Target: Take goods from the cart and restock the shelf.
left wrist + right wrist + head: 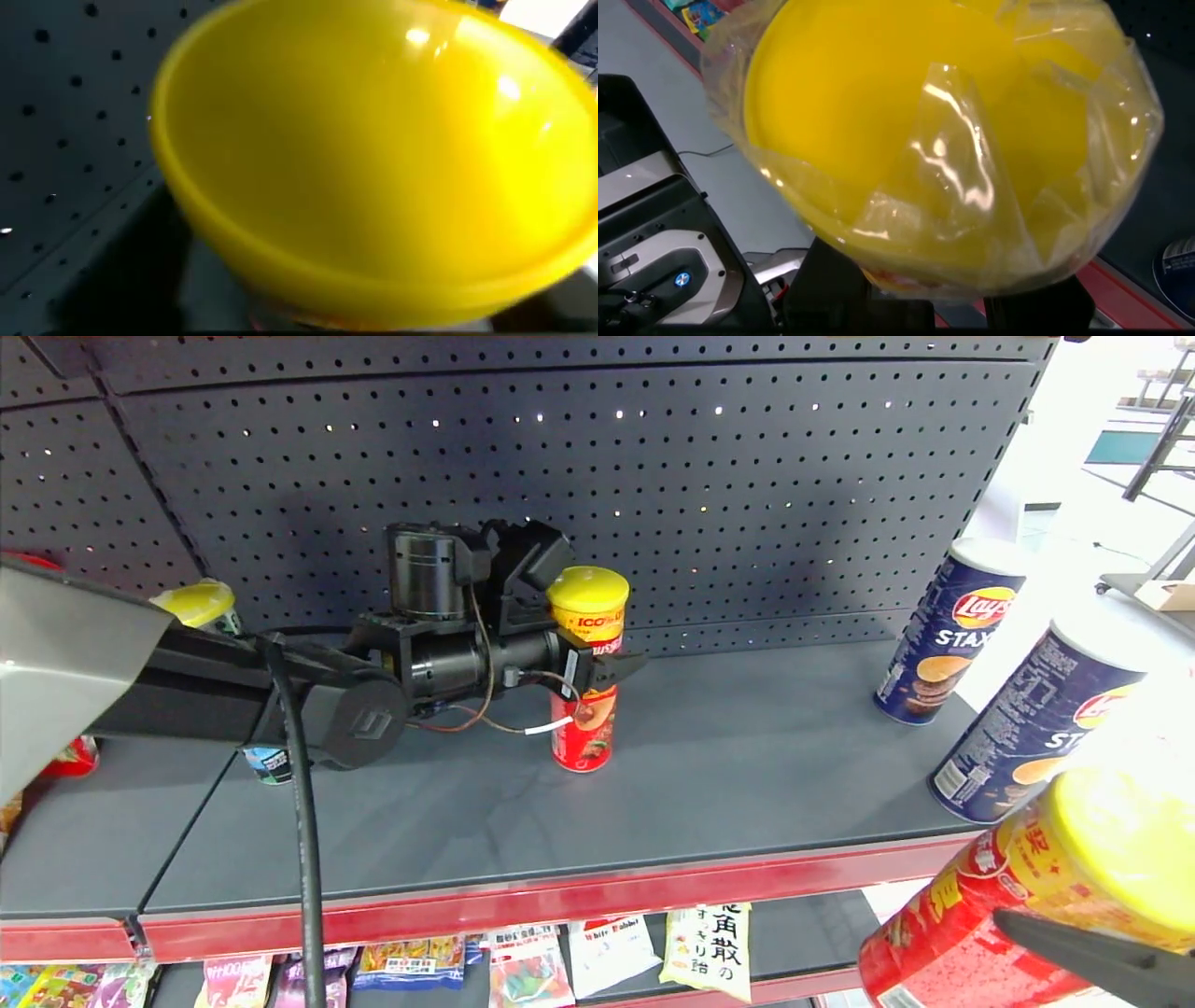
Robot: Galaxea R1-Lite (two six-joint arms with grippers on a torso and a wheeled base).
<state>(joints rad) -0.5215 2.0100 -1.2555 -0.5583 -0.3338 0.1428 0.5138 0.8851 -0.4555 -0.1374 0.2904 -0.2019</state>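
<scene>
The left gripper comes in from 9 o'clock. Its fingers are wide open around the waist of a red cylindrical cardboard can with a yellow plastic lid, one dark finger across the front and the other behind. This can stands upright, long axis vertical, mid-way along the grey metal shelf. Its base seems to touch the deck, though the contact line is too small to be sure.

The next move is probably a closing of the grip, and any drag on the waist could tip the can. In the left wrist view the yellow lid crowds the lens and hides the fingers.

At 5 o'clock the right gripper holds a second red can, tilted with its axis running 8 to 2 o'clock and partly cut off by the frame. One finger shows across its front. Loose clear film covers its lid.

The bare deck at 3 o'clock of the standing can lies nearer the right arm, short of two tall blue cans. At 9 o'clock another yellow-lidded can is half hidden behind the left arm.
</scene>
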